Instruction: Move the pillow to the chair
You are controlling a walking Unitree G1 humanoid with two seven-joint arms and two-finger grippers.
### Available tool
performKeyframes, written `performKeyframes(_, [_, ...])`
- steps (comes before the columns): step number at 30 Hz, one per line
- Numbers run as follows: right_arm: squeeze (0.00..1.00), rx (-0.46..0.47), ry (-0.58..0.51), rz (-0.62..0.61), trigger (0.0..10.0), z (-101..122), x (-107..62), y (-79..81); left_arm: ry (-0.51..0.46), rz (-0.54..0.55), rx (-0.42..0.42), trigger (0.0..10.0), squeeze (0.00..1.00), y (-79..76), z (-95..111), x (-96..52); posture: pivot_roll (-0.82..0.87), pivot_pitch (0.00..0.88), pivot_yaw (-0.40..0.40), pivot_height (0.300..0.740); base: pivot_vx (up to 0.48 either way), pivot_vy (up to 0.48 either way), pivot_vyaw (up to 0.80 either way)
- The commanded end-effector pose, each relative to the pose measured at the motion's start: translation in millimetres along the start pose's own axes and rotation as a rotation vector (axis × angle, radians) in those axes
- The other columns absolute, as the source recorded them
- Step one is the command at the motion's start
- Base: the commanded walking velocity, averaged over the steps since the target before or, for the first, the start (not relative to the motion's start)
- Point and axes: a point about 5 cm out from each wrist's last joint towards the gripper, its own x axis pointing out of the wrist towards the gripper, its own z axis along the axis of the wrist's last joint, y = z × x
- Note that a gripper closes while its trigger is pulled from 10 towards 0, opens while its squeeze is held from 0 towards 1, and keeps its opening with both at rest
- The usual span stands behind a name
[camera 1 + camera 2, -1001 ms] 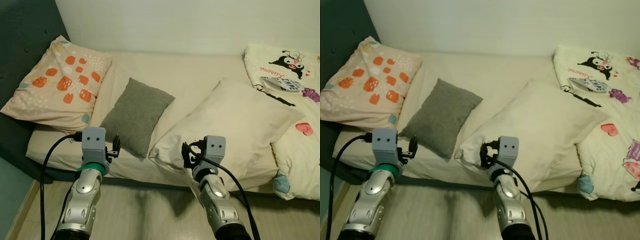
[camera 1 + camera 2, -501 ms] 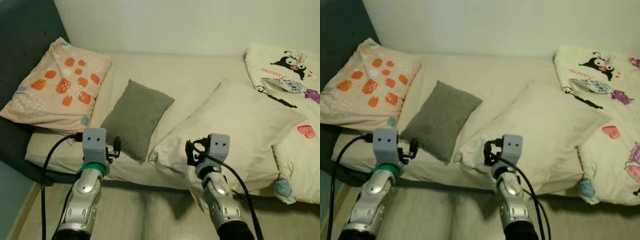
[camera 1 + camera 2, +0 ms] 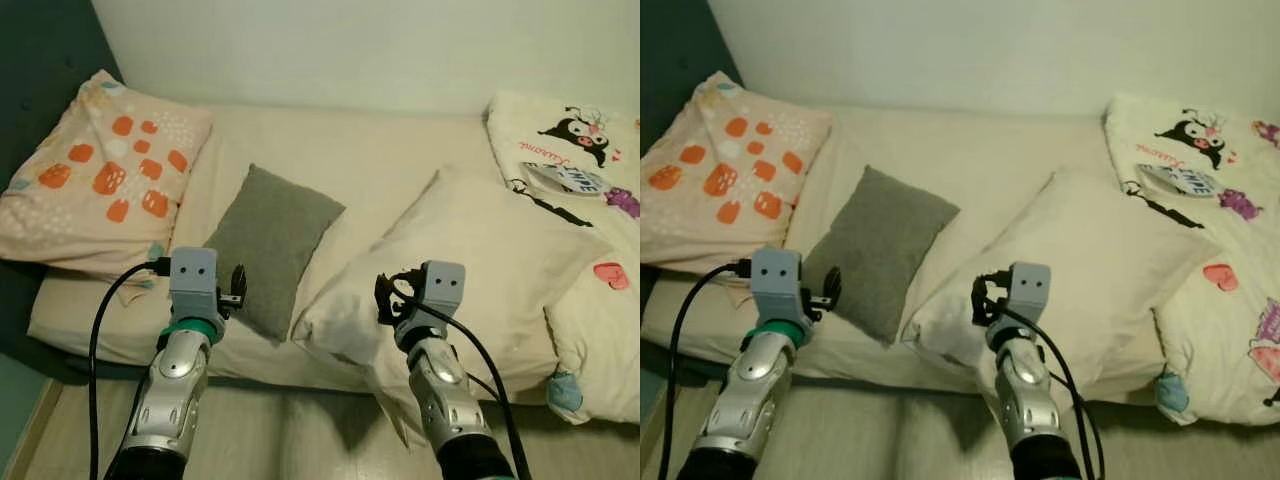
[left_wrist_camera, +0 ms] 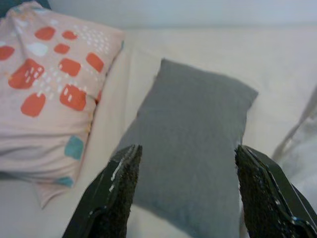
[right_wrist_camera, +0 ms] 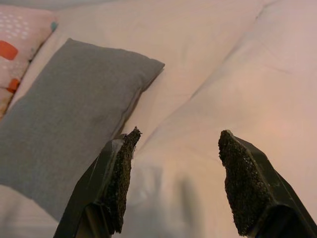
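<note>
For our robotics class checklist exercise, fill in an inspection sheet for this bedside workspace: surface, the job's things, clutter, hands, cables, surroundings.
Surface: bed with a cream sheet, bare along the back.
Job's things: grey pillow lying flat near the front edge; large cream pillow beside it; patterned orange-and-pink pillow against the dark headboard. Chair: nothing seen.
Clutter: cartoon-print blanket bunched at the bed's right.
Hands: left hand open, aimed at the grey pillow, apart from it; right hand open, over the cream pillow's edge.
Cables: black cable looping from the left wrist; another down the right arm.
Surroundings: pale wall, wooden floor.
</note>
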Motion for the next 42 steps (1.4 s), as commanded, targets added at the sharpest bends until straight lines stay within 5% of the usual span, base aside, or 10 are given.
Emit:
performKeyframes(1, [0.0, 0.015, 0.011, -0.013, 10.0, -4, -1.2, 0.3, 0.031, 0.012, 0.011, 10.0, 0.0, 5.5, -8, -1.5, 0.05, 0.003, 0.073, 0.74, 0.326, 0.0, 0.0])
performKeyframes(29, [0.0, 0.037, 0.008, -0.098, 10.0, -7, -5.4, -16.7, 0.024, -0.045, 0.027, 10.0, 0.0, -1.1, -1, 10.2, 0.05, 0.028, 0.116, 0.74, 0.324, 0.0, 0.0])
performKeyframes(42, [0.0, 0.036, 0.003, -0.122, 10.0, -6, -5.0, -17.2, 0.037, -0.11, 0.037, 10.0, 0.0, -14.6, 0, 13.6, 0.05, 0.041, 0.137, 0.74, 0.0, 0.0, 0.0])
